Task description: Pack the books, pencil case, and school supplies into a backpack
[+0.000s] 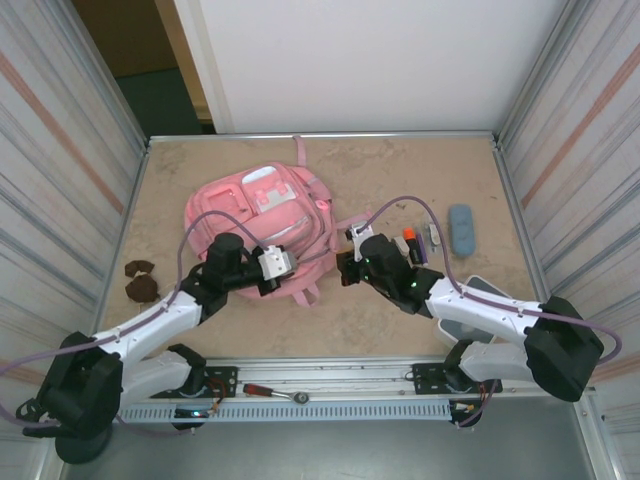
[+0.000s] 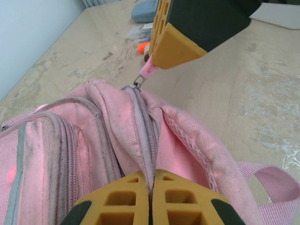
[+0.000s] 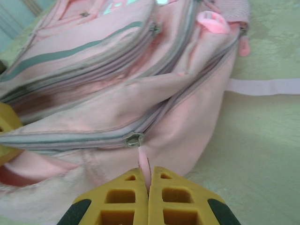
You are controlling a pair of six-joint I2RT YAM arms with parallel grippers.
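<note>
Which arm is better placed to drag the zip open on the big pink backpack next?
Right. The right end effector is shut on the pink zip pull tab of the soft pink fabric backpack. The left end effector pinches fabric at the zip line, so it probably serves as the brace.

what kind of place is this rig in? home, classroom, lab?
Most likely a lab test cell: a table boxed in by striped panel walls, two robot arms mounted on a metal rail at its edge, and a pink backpack laid out as a prop.
</note>
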